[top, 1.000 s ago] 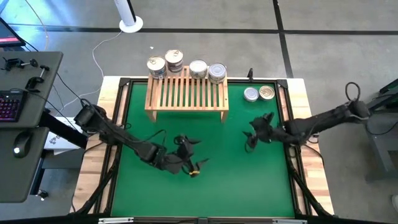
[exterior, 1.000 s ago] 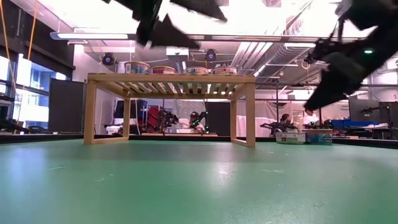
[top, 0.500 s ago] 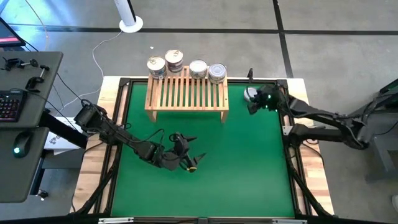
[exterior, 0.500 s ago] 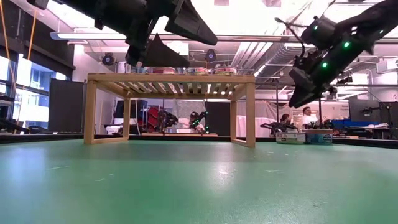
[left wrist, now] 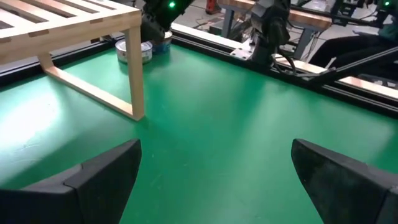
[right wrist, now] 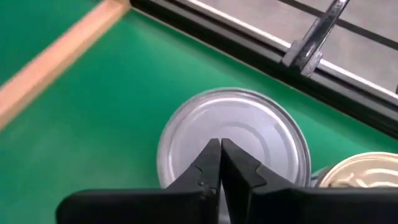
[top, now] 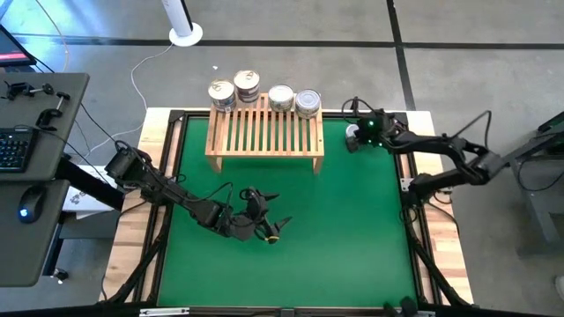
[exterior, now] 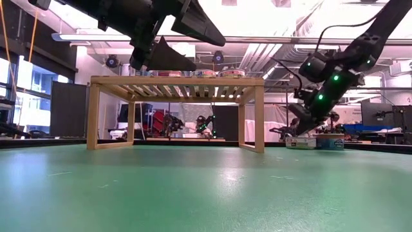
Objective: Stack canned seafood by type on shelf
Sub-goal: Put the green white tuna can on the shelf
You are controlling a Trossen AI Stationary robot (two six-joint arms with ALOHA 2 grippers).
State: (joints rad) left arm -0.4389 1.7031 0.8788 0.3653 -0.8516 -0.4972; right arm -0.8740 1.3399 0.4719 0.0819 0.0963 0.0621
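Nearest, at lower centre of the high view, the left gripper is held with jaws spread wide over the green mat, nothing grasped. Farther up, the shelf is seen carrying four tins along its back edge. At upper right, the right gripper is clenched tight, empty, above a silver tin, with a gold tin just beside.

floor – grey concrete | desk – dark, keyboard | ceiling – bright lights
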